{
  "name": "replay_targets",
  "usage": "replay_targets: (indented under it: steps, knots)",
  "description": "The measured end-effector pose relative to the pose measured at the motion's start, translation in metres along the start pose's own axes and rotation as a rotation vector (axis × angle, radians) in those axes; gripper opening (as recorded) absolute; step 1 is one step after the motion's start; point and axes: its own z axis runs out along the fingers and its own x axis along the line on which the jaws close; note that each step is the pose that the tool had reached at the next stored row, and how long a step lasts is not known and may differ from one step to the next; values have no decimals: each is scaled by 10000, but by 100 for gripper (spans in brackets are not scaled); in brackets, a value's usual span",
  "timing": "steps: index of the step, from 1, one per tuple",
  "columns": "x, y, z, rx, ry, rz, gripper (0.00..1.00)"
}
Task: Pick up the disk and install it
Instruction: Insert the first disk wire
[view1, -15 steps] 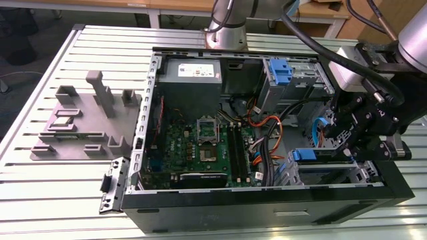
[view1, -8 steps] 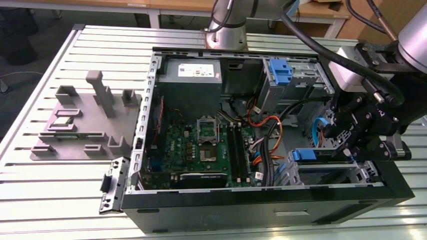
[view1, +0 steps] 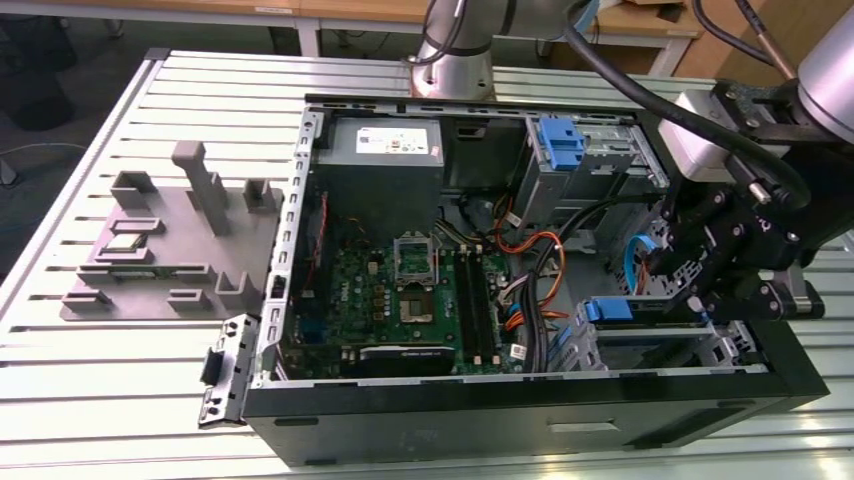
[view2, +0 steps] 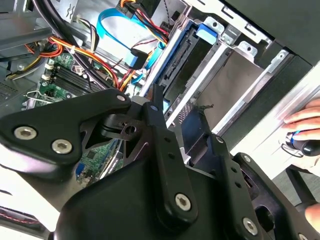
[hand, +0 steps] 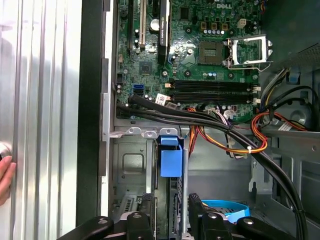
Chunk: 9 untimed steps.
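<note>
My tool (hand: 171, 209) hangs inside the open black computer case (view1: 534, 425). Its two black fingers (hand: 146, 210) are parted and hold nothing. Between them stands the disk (hand: 171, 159), a flat hard drive in a blue plastic carrier frame, set on edge in the silver metal drive cage (hand: 127, 167). A sliver of gap shows on each side of it, so I touch it on neither.

Just beyond the disk's blue tab, a bundle of thick black cables (hand: 200, 116) crosses ahead of my tool, with orange and red wires (hand: 225, 146) running alongside. The green motherboard (hand: 200, 55) lies further on. A curled light-blue flat cable (hand: 225, 207) sits just beside one finger.

Outside the case wall, on the slatted aluminium worktop (hand: 45, 100), a person's hand (hand: 5, 177) rests well off to my side.
</note>
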Motion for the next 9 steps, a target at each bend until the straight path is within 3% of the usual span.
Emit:
replay_targets:
  steps: [5, 9]
  knots:
    - [-22, 1, -30, 0, -3, 0, 42]
    - [-109, 1, -27, 0, -1, 0, 42]
